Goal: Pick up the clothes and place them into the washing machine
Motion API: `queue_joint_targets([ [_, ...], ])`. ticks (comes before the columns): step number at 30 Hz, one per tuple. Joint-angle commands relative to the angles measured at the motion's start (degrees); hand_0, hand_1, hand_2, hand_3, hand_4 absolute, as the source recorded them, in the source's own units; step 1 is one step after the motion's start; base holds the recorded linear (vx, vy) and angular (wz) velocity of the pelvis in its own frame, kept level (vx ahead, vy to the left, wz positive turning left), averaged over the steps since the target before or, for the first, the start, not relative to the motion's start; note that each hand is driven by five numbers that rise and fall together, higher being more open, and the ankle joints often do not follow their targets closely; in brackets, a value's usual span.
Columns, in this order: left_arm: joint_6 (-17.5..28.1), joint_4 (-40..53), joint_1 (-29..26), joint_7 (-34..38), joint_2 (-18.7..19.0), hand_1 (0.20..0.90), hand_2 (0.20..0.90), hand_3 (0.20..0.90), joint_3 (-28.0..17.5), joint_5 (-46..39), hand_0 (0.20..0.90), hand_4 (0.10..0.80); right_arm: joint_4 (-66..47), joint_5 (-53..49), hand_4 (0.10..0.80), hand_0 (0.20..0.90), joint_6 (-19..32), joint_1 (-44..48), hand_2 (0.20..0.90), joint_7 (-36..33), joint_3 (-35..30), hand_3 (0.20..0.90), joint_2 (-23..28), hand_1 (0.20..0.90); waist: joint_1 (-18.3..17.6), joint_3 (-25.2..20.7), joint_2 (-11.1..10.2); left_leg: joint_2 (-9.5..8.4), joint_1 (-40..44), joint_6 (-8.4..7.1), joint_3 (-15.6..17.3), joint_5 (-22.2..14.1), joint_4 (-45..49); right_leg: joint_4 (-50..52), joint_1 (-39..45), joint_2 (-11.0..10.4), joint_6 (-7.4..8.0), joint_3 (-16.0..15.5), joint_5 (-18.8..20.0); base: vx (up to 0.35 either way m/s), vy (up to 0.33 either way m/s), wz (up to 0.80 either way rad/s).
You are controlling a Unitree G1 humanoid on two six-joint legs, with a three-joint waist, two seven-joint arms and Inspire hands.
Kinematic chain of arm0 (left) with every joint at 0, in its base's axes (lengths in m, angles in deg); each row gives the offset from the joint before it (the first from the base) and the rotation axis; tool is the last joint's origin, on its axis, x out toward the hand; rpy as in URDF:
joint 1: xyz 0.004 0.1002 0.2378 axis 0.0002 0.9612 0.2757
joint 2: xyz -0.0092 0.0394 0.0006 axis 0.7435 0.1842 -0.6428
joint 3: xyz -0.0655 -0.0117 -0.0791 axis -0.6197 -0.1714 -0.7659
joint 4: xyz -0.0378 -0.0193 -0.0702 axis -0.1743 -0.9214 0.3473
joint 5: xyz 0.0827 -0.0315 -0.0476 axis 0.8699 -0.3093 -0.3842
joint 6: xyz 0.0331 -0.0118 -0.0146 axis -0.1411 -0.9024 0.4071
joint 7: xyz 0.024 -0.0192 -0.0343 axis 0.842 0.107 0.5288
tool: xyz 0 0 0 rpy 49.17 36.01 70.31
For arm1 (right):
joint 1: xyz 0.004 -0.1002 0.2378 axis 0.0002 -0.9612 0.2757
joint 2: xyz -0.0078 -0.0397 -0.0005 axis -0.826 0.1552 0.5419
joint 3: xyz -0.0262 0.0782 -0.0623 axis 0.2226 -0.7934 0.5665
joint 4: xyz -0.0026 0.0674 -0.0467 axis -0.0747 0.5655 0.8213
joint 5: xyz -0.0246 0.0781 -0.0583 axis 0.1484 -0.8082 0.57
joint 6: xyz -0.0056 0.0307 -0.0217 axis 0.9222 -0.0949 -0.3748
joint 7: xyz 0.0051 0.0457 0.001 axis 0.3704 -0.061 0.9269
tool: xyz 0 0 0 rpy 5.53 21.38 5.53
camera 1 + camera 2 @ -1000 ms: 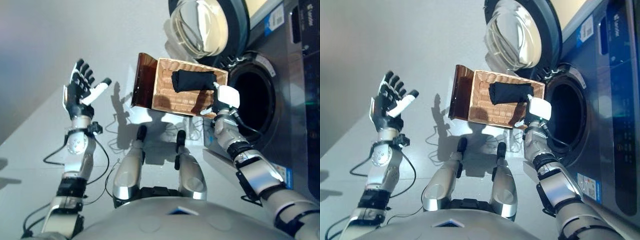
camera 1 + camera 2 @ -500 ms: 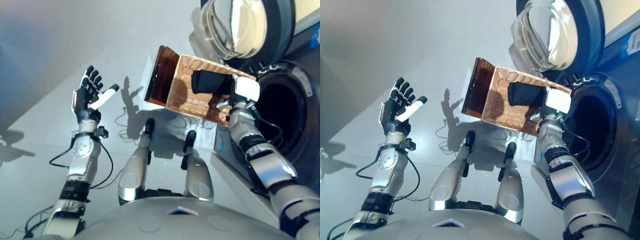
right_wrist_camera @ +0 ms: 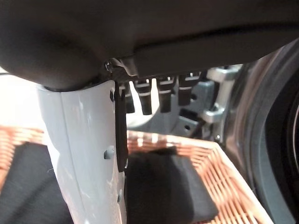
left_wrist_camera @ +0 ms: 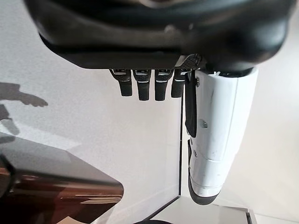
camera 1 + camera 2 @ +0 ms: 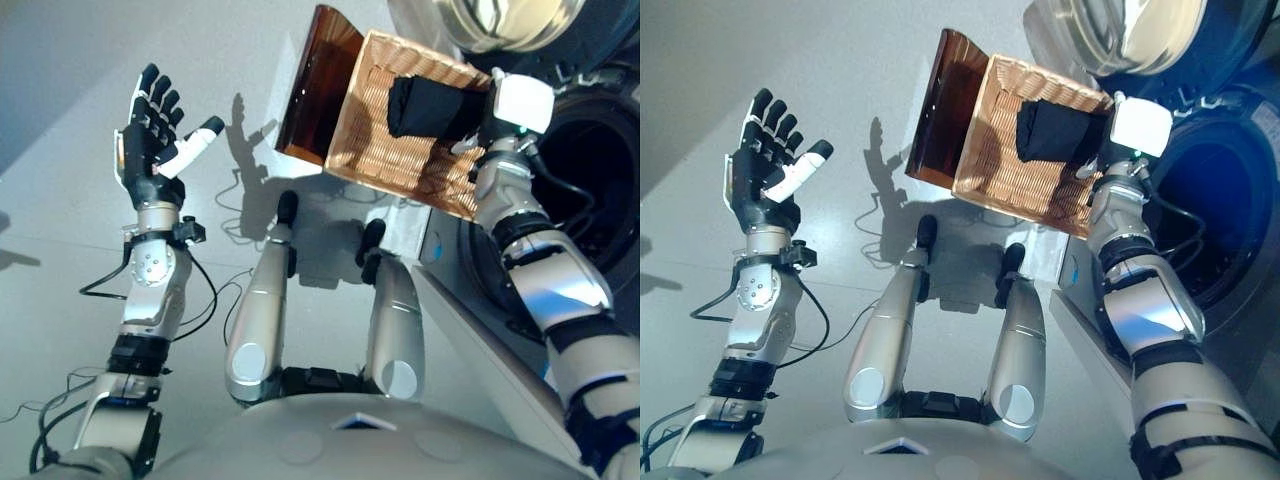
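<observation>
No readable text, labels, numbers or signs in any view.

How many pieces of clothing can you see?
1: a folded black garment lying in the woven wicker basket beside the washing machine's open drum; others could be hidden beneath it.
</observation>
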Motion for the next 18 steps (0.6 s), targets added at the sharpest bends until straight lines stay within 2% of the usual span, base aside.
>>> queue_joint_targets([
  [1,5.9,9.9,0.4,1.6,0.8,0.9,0.9,0.9,-4.4,1.9,0.9,0.8,0.8,-1.2,0.8,0.9,-1.3,2.3,0.9,-2.6,3.3,0.9,4.6,0.9,0.3,-5.0,1.6,0.52,-0.5,-3.11,0.3,-8.6,6.2,0.4,-2.5,0.1,2.42,-0.6,1.0,0.092,-0.026,0.03],
  [10,5.6,11.0,0.3,2.8,1.0,0.9,0.9,0.9,-4.3,3.6,0.9,0.8,1.5,-0.8,0.8,0.9,-1.7,2.4,0.9,-2.5,4.3,0.9,1.3,0.9,-0.3,-5.4,2.0,1.01,-2.6,-3.08,-0.2,-11.5,11.1,5.3,-5.0,0.8,1.56,-0.9,-2.2,0.008,-0.013,-0.04],
  [18,6.0,9.8,0.5,2.5,1.5,0.9,0.9,0.9,-4.1,3.3,0.9,0.8,2.1,-1.4,0.8,0.9,-0.7,1.5,0.9,-2.2,4.4,0.9,-0.1,0.9,-0.3,-6.4,2.1,1.33,-2.6,-3.34,-0.7,-11.1,10.4,4.5,-4.7,1.2,1.3,-1.3,-2.4,0.0,-0.024,-0.01],
])
